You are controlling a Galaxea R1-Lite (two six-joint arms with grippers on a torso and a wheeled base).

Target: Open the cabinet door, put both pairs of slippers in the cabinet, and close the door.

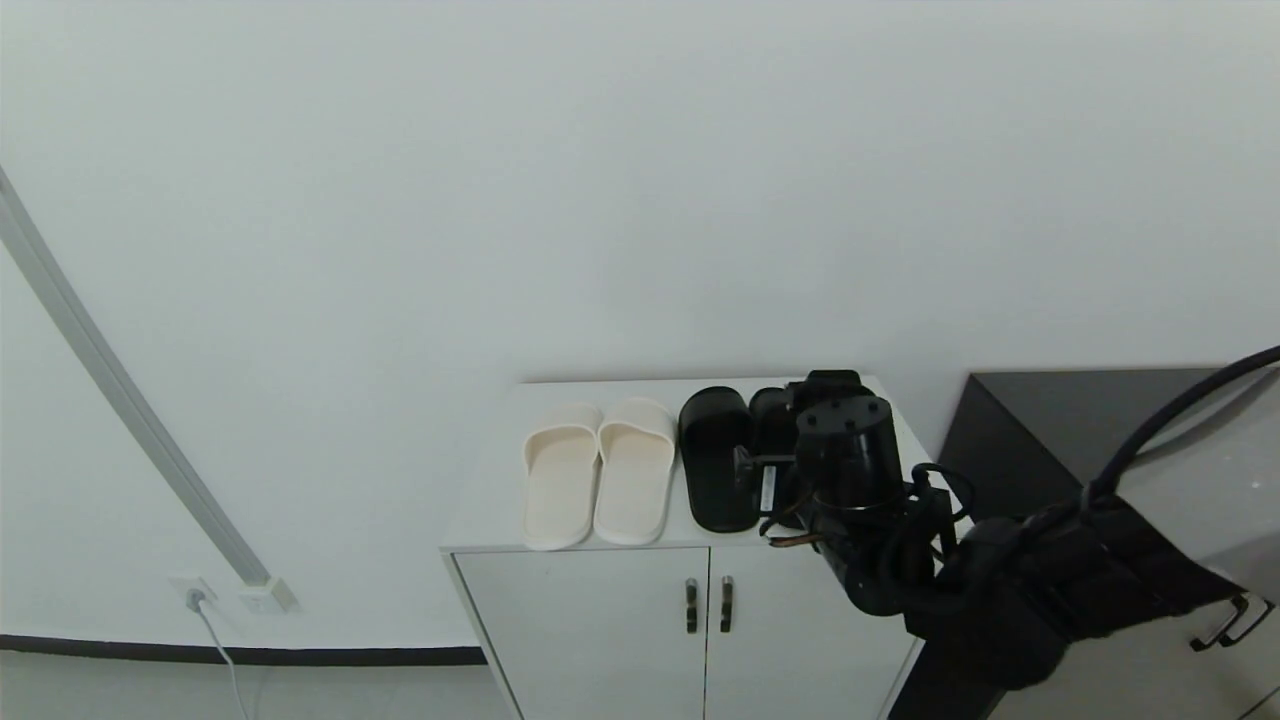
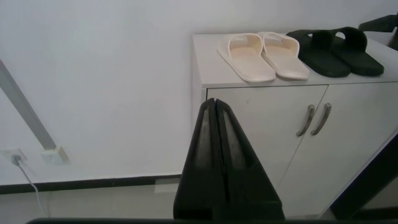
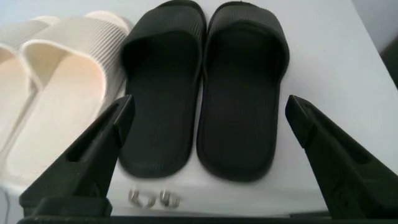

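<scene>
I have a plain white wall [image 1: 640, 180] across the back, and against it the white cabinet [image 1: 480, 525] that the job concerns. A dark unit [image 1: 1040, 420] stands just beside the cabinet on its right. A grey trunking strip [image 1: 110, 380] runs slantwise down the wall on the left.

The cabinet's two doors [image 1: 590, 640] are both closed, meeting at the middle of the front. Both pairs of slippers sit on the cabinet top, side by side in one row, toes toward the wall. The cream slippers [image 1: 598, 470] are on the left, the two touching each other. The black slippers [image 1: 716, 455] are to their right, with the left black one just beside the right cream one. In my head view the right black one is largely hidden behind my right arm.

My right hand [image 3: 208, 106] hangs over the black pair with its fingers [image 3: 93, 155] spread wide, one outside each slipper, gripping nothing. My left hand [image 2: 216, 106] is well apart from the cabinet, off toward its left front corner, its fingers pressed flat together with nothing between them.

The two small metal handles [image 1: 708, 604] sit upright, close together on either side of the door seam. Low on the wall to the left is a socket [image 1: 195, 592] with a cable plugged in.
</scene>
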